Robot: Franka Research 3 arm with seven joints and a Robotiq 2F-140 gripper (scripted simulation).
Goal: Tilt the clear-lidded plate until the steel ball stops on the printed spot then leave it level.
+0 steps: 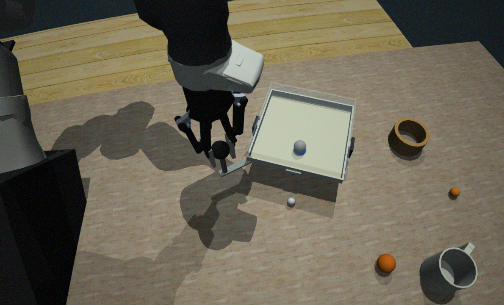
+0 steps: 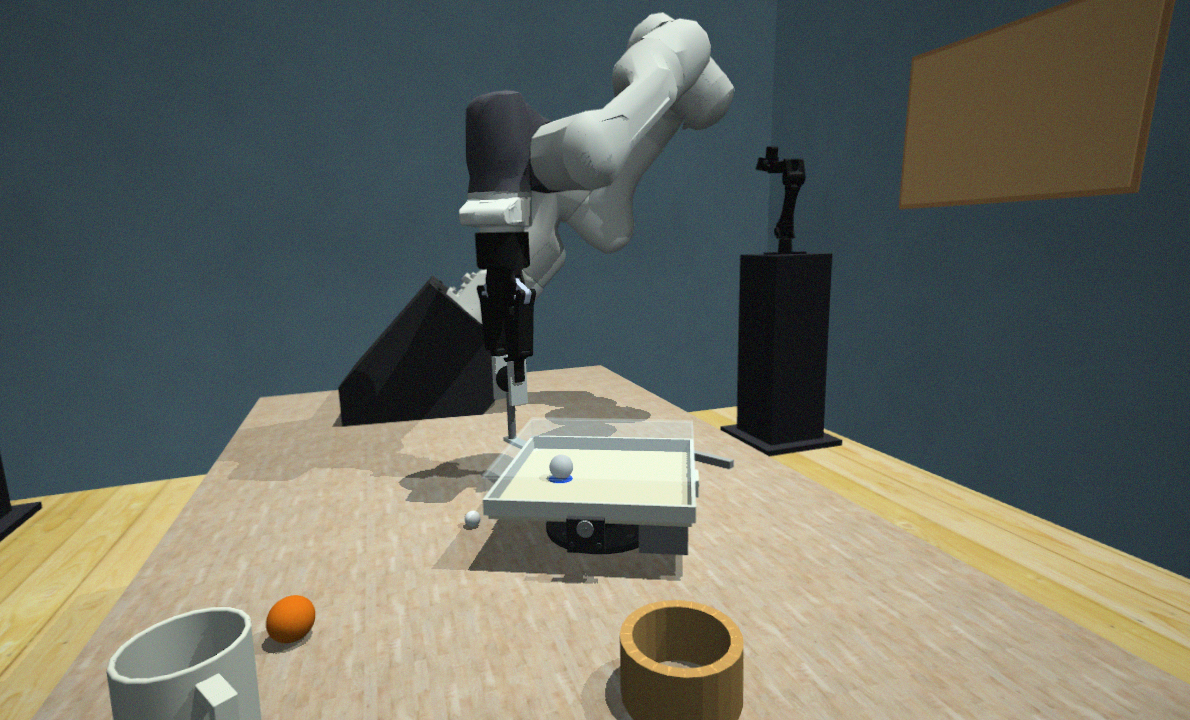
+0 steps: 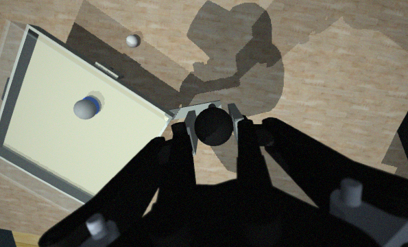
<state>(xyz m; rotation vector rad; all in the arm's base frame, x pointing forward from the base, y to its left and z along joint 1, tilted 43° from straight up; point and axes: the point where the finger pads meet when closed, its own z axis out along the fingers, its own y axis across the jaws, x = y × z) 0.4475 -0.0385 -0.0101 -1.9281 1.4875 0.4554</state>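
Observation:
The square cream plate (image 1: 302,133) with a clear lid stands on a pivot base in mid table. The steel ball (image 1: 299,145) lies inside it, covering most of the blue printed spot (image 1: 299,151). The plate looks close to level in the exterior view (image 2: 595,479). A black knob (image 1: 220,149) on a short post stands on a grey arm that juts from the plate's near left corner. My gripper (image 1: 220,151) is shut on this knob, as the wrist view shows (image 3: 213,126). The ball (image 3: 85,109) and spot (image 3: 93,101) also show there.
A small white ball (image 1: 291,201) lies on the table just in front of the plate, apart from it. A brown ring (image 1: 408,137), a small orange ball (image 1: 454,192), a larger orange ball (image 1: 386,262) and a grey mug (image 1: 452,268) lie to the right.

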